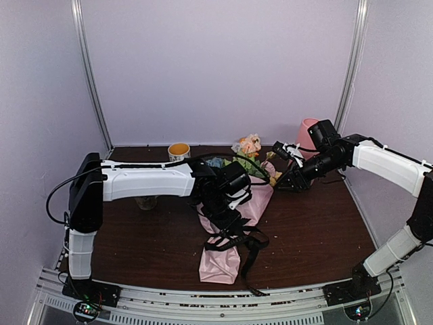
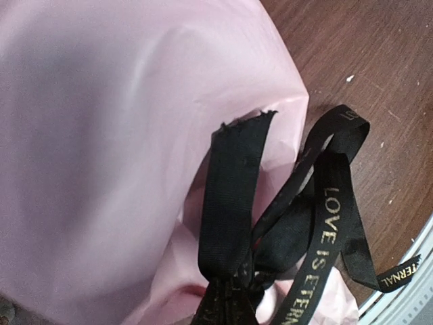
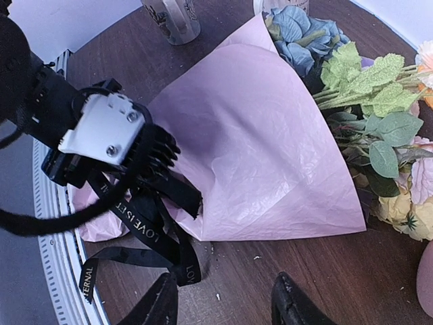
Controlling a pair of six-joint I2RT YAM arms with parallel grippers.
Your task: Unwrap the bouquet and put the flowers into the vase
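Evidently the left hand (image 3: 161, 157) is clenched on the black ribbon (image 2: 233, 203) at the bow, likely to pull the tie loose. The right hand (image 3: 223, 308) hangs released and empty just beside the paper cone, probably ready to steady it. The bouquet (image 3: 257, 149) lies flat mid-desk (image 1: 318, 223), pink-lilac paper not yet off, flowers (image 3: 379, 101) poking out toward the pink vase (image 1: 306, 130), upright at back right.

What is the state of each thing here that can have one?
bouquet: lying on the table, still wrapped.
ribbon: around the wrap, tails loose.
vase: upright, no flowers inside.
left gripper: shut on the ribbon.
right gripper: open, holding nothing.
mug: upright.
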